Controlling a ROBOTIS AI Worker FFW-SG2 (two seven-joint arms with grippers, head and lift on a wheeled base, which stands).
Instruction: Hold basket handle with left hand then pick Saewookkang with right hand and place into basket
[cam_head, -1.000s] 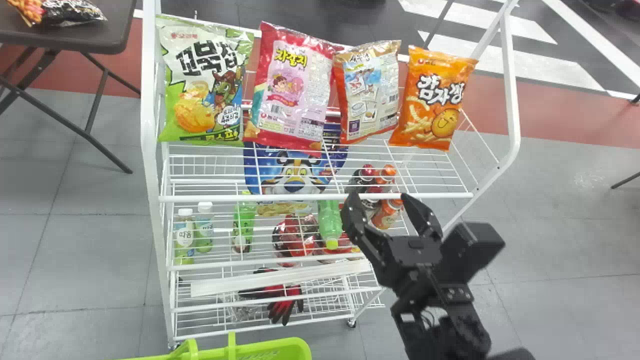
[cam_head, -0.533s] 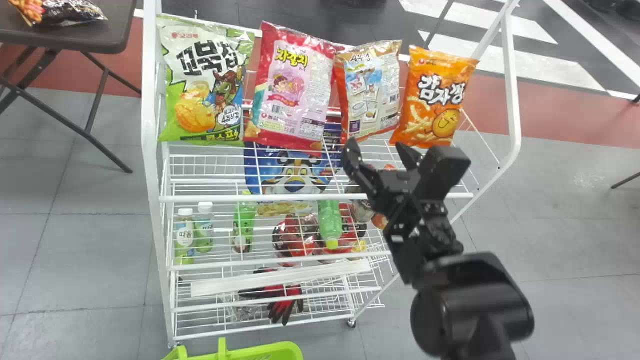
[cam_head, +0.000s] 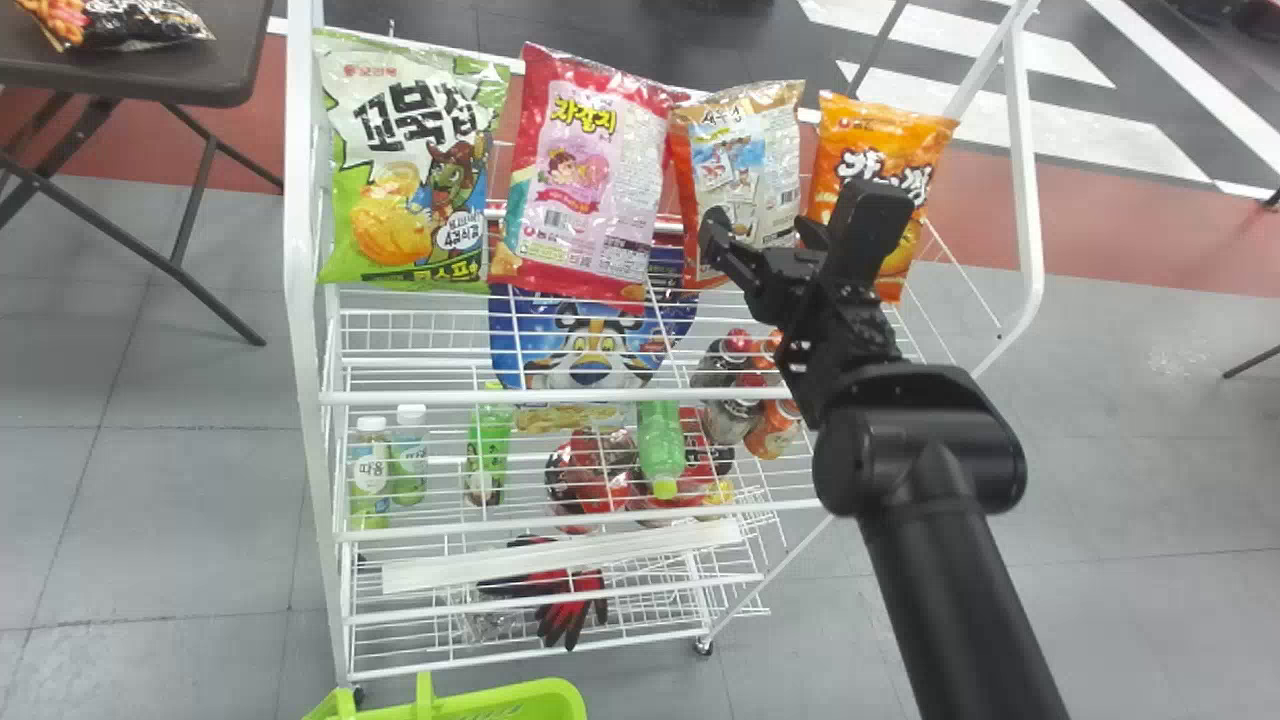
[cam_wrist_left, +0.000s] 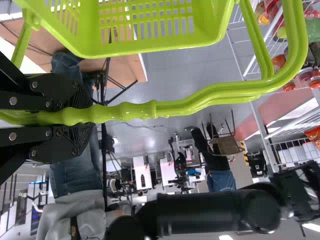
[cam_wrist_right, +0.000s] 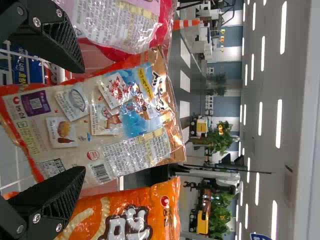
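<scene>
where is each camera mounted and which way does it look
Head view: on the head, facing forward and down at the rack; the right arm enters from the bottom edge.
Left wrist view: on the left wrist, looking out past the left tool, closed on the basket handle; the right arm shows beyond.
Right wrist view: on the right wrist, looking past the open right tool at the Saewookkang bag.
Shared: head and right wrist views both show that bag.
</scene>
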